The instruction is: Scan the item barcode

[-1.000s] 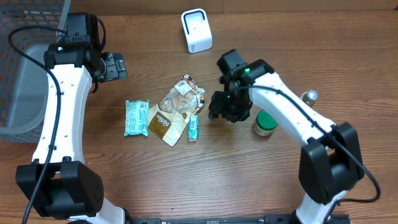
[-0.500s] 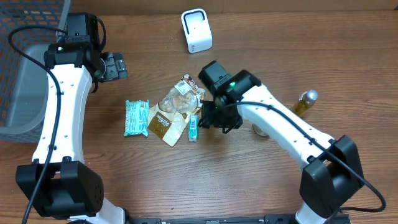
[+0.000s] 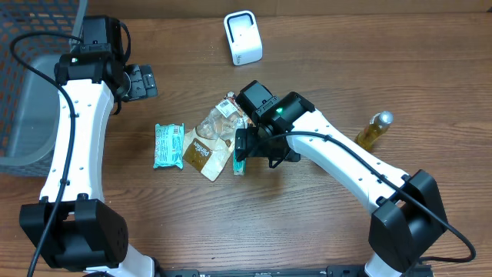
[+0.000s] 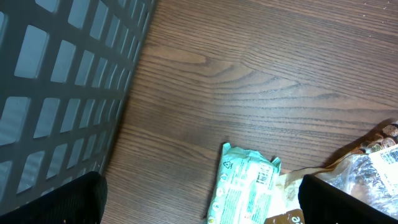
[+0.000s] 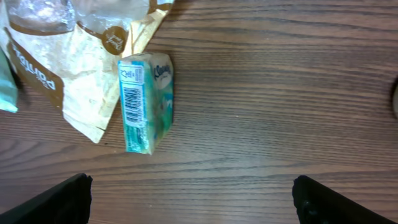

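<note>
**Desk:** What lies on the worktop [image 3: 231, 231] at this moment?

**Operator:** From overhead I count three items bunched at its middle: one tissue pack [image 3: 240, 158], one clear-and-brown snack bag [image 3: 209, 138] and one teal packet [image 3: 168, 145]. The snack bag sits between the other two, and the tissue pack touches its right side. One white scanner [image 3: 243, 37] stands near the far edge. One yellowish bottle [image 3: 371, 129] with a silver cap sits toward the right edge. One grey mesh basket [image 3: 23, 100] fills the far left corner.

**Desk:** And your arms?

**Operator:** Two arms, two tools. My right tool [image 3: 258, 148] hangs low over the middle of the worktop, just beside the tissue pack and not touching it. Its fingers [image 5: 53, 202] are spread wide, and only bare wood shows between them. Through the right wrist camera I see the pack standing on its narrow side with its one barcode [image 5: 130, 102] facing up, on the side nearest the snack bag.

**Desk:** The left side?

**Operator:** My left tool [image 3: 142, 81] is held toward the far left corner, just beside the basket and well apart from the three items. It is spread wide too, and it grips nothing. Its camera looks down on the basket wall and one end of the teal packet.
</note>
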`<action>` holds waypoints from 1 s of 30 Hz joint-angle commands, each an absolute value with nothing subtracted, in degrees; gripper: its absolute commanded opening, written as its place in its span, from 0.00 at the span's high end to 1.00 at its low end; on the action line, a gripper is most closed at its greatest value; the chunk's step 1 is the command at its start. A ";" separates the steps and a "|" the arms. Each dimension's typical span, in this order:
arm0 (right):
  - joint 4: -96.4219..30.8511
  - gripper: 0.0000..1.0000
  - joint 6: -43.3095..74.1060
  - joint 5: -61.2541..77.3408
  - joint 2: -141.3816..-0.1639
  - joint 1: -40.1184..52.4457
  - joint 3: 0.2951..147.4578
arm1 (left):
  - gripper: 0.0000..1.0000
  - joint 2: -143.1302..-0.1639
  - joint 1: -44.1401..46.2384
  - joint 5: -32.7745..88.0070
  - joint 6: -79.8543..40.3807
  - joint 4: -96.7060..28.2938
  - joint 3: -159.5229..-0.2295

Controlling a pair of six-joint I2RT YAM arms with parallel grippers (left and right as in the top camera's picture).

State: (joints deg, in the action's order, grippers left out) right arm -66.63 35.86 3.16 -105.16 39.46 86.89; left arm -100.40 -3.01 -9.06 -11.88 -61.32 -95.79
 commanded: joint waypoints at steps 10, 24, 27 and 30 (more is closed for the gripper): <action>-66.37 0.00 36.23 4.80 -103.09 39.53 87.33 | 0.00 -99.98 -2.98 -9.41 -11.79 -61.28 -96.79; -61.23 0.00 36.25 4.82 -103.09 39.53 81.73 | 0.00 -99.98 -2.98 -9.41 -11.79 -61.28 -96.79; -60.62 0.00 36.27 4.80 -103.09 39.53 80.88 | 0.00 -99.98 -2.98 -9.41 -11.79 -61.25 -96.79; -60.62 0.00 36.27 4.82 -103.09 39.53 80.82 | 0.00 -99.98 -2.98 -9.41 -11.79 -61.28 -96.79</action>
